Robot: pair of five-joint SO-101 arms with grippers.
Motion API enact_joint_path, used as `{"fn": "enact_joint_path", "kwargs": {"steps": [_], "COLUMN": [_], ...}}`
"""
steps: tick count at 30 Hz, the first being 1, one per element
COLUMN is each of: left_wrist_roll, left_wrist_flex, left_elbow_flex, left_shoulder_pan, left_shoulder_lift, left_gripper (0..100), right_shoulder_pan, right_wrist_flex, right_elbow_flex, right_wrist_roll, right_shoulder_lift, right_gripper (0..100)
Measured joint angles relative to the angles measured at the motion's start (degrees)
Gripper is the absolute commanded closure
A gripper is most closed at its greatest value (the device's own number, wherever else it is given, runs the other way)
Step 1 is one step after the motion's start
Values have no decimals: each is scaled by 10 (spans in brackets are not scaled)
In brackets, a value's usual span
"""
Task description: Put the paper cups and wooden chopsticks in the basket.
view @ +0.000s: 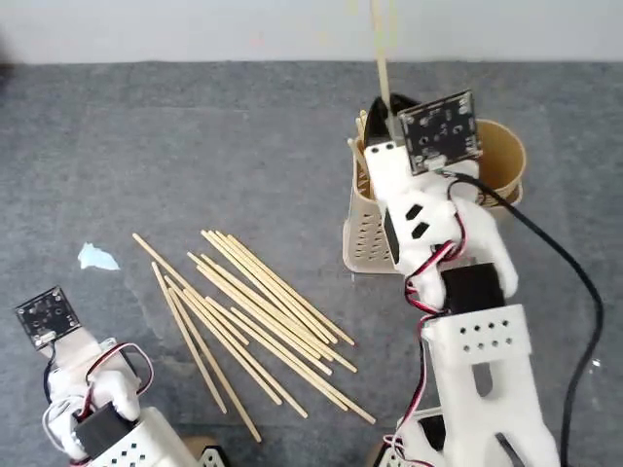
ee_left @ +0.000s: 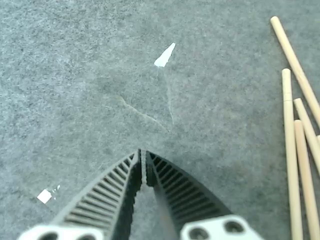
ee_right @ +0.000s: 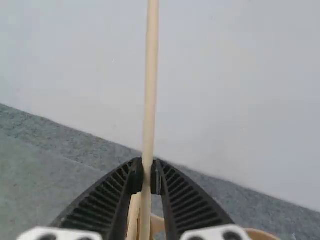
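Wooden chopstick held: the right tool [ee_right: 146, 172] is closed narrow on one chopstick [ee_right: 150, 75] and grips it low down, so most of its length stands above the fingers.
Long axis: close to upright, its free end pointing up and away from the table [view: 195, 126].
Basket: the beige basket [view: 362, 229] is right under the right tool, and some chopstick tips [view: 361, 131] already show at its rim.
Key relation: the lower end of the held chopstick points down toward the basket opening. I judge that the coming move is a straight lowering along the stick's own axis and then a release, with no turning needed.
Paper cup: a brown paper cup [view: 506, 156] is just beside the right arm, on the side away from the loose pile. I cannot tell if it stands inside the basket or behind it.
Loose chopsticks: the pile [view: 263, 302] lies flat on the table between the two arms, all the sticks running on one slant and well apart from the basket.
Left tool: the left tool [ee_left: 142, 157] has its fingers pressed together and holds nothing. It is low over bare table, with a scrap of paper [ee_left: 165, 55] in front.
Nearer arm: the pile's near ends seem closer to the left arm — the basket is closer to the right arm.
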Motion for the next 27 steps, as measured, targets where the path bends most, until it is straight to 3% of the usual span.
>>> {"fn": "enact_joint_path", "kwargs": {"steps": [5, 11, 18, 27], "left_wrist_roll": [0, 0, 0, 0], "left_wrist_flex": [0, 0, 0, 0], "left_elbow_flex": [0, 0, 0, 0], "left_shoulder_pan": [0, 0, 0, 0], "left_shoulder_lift": [0, 0, 0, 0], "left_gripper": [987, 987, 987, 987], "right_shoulder_pan": [-1, -10, -121, -233], "right_wrist_flex": [22, 140, 292, 325], "right_elbow_flex": [0, -90, -118, -84], "right_wrist_roll": [0, -35, -62, -62], "right_shoulder_lift": [-1, -1, -2, 136], "right_gripper": [869, 866, 865, 865]}}
